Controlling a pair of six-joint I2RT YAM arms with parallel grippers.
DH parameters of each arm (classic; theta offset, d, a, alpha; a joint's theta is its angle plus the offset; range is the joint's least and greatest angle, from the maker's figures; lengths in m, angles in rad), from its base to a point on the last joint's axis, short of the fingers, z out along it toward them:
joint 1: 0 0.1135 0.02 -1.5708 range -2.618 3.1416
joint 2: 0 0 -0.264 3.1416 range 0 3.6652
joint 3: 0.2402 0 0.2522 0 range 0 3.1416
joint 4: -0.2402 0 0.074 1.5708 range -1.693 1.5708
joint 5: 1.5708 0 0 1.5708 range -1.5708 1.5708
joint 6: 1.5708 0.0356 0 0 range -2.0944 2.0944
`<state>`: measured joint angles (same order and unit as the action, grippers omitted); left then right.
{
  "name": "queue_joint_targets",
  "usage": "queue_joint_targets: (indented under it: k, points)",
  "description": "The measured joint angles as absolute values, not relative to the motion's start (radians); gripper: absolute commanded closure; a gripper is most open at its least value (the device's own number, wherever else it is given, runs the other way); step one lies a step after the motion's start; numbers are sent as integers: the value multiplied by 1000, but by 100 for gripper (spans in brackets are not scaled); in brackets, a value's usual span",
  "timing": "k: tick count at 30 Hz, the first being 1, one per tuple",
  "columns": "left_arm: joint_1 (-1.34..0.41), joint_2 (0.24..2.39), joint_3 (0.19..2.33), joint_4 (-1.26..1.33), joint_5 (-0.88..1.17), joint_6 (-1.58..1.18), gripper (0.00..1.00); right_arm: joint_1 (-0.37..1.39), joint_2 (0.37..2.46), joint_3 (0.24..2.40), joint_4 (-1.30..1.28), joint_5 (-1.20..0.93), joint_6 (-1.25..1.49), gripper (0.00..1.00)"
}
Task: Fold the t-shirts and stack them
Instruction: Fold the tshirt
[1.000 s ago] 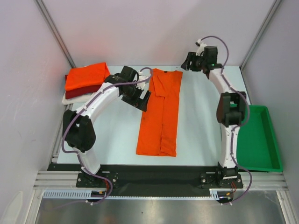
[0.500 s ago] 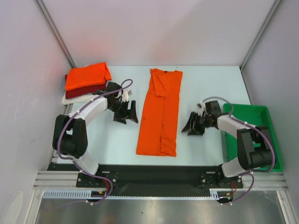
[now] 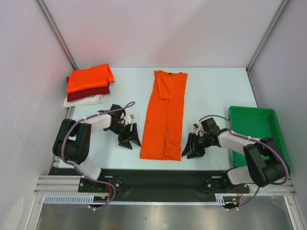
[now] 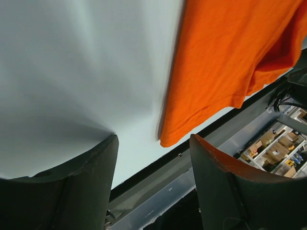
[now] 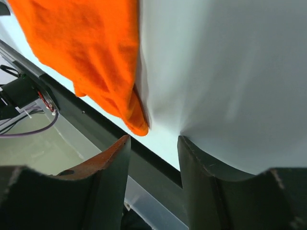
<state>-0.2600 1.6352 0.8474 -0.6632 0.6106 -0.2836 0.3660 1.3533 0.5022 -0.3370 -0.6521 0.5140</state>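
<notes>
An orange t-shirt [image 3: 165,115], folded into a long strip, lies down the middle of the table. My left gripper [image 3: 130,140] is open and empty just left of its near left corner [image 4: 168,139]. My right gripper [image 3: 191,149] is open and empty just right of its near right corner [image 5: 136,122]. Neither touches the cloth. At the back left lies a stack: a folded orange shirt [image 3: 89,77] on a dark red one [image 3: 88,93] on a white one [image 3: 85,100].
A green plastic tray [image 3: 261,143] stands at the right edge. The table's black front rail [image 3: 158,178] runs just below the strip's near end. Grey walls close in on the left, back and right.
The right arm has swung from the strip's far end down to its near end, the left from beside its middle. The left gripper is now at the near left corner, the right at the near right corner. The shirt has not moved.
</notes>
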Motion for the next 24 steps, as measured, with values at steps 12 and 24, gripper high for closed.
queue_joint_targets:
  k: [12, 24]
  points:
    - [-349, 1654, 820, -611, 645, -308, 42, 423, 1412, 502, -270, -678, 574, 54]
    - [-383, 1666, 823, -608, 651, -306, 53, 488, 1443, 505, -226, -683, 599, 61]
